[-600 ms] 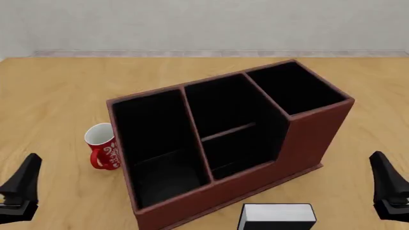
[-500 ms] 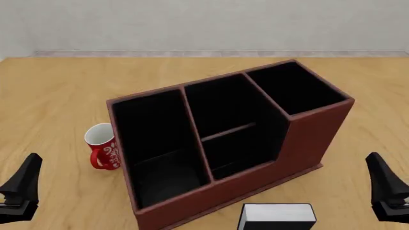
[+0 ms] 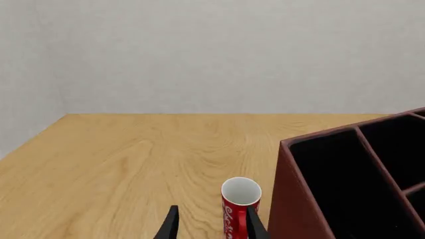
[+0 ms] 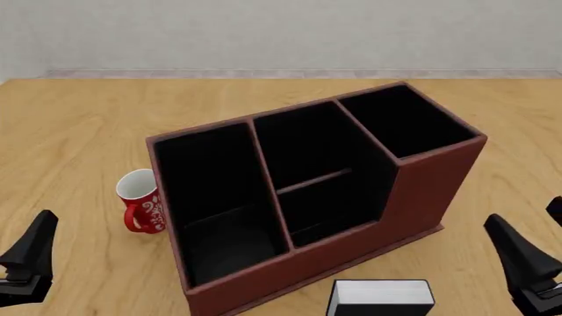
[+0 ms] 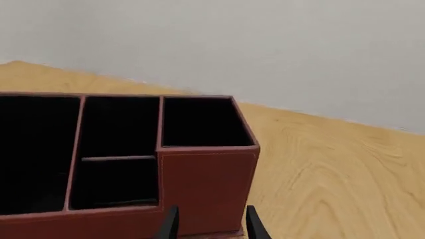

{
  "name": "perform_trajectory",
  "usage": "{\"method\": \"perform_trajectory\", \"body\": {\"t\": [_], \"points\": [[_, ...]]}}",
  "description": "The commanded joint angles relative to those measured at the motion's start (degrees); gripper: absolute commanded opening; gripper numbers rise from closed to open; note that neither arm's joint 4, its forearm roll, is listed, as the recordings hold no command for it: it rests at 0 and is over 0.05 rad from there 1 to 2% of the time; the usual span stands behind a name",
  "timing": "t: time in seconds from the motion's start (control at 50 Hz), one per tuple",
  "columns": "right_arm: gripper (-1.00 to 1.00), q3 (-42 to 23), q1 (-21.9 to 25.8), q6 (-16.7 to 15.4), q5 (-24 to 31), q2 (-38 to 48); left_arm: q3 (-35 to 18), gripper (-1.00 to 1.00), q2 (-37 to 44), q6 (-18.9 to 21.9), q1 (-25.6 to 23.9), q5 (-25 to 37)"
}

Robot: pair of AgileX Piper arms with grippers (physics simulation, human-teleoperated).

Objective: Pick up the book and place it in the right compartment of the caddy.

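The book [image 4: 381, 294] stands on the table at the near edge, its white page edge up, just in front of the caddy [image 4: 428, 191]. The caddy is reddish-brown with a black inside. Its right compartment [image 4: 401, 122] is the narrow, tall end section and holds nothing; it also shows in the right wrist view [image 5: 199, 122]. My left gripper [image 4: 35, 247] is open and empty at the near left, its fingers [image 3: 171, 224] pointing past the mug. My right gripper [image 4: 518, 253] is open and empty at the near right, right of the book, facing the caddy's front wall [image 5: 206, 181].
A red mug [image 4: 141, 201] with a white pattern stands upright by the caddy's left end wall [image 3: 299, 199]; it also shows in the left wrist view [image 3: 239, 211]. Bare wooden table [image 4: 79, 125] lies to the left, right and behind the caddy. A grey wall runs along the far edge.
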Motion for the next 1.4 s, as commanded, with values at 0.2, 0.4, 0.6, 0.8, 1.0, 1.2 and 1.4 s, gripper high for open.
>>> {"method": "perform_trajectory", "body": {"t": [0.2, 0.4, 0.6, 0.8, 1.0, 1.2, 1.4], "points": [[1.0, -8.6, 10.4, -3.8, 10.1, 5.8, 0.1, 1.0, 0.1, 0.0, 0.0, -0.1], [1.0, -11.3, 15.5, -5.7, 11.8, 9.9, 0.0, 1.0, -0.3, 0.3, 0.0, -0.2], [1.0, -13.4, 20.4, -5.3, 13.4, 14.0, 0.0, 1.0, 0.3, -0.1, 0.0, -0.2], [1.0, -15.0, 22.2, -6.7, 14.3, 16.5, -0.1, 1.0, 0.7, -0.1, 0.0, -0.4], [1.0, -16.5, 24.1, -7.6, 15.7, 18.4, -0.3, 1.0, 0.7, -0.1, 0.0, -0.2], [1.0, -18.3, 26.0, -8.8, 18.4, 21.0, -0.2, 1.0, 0.7, -0.2, 0.0, -0.3], [1.0, -22.4, 27.1, -9.4, 22.8, 22.7, 0.0, 1.0, 1.0, -0.2, 0.0, -0.7]]}}
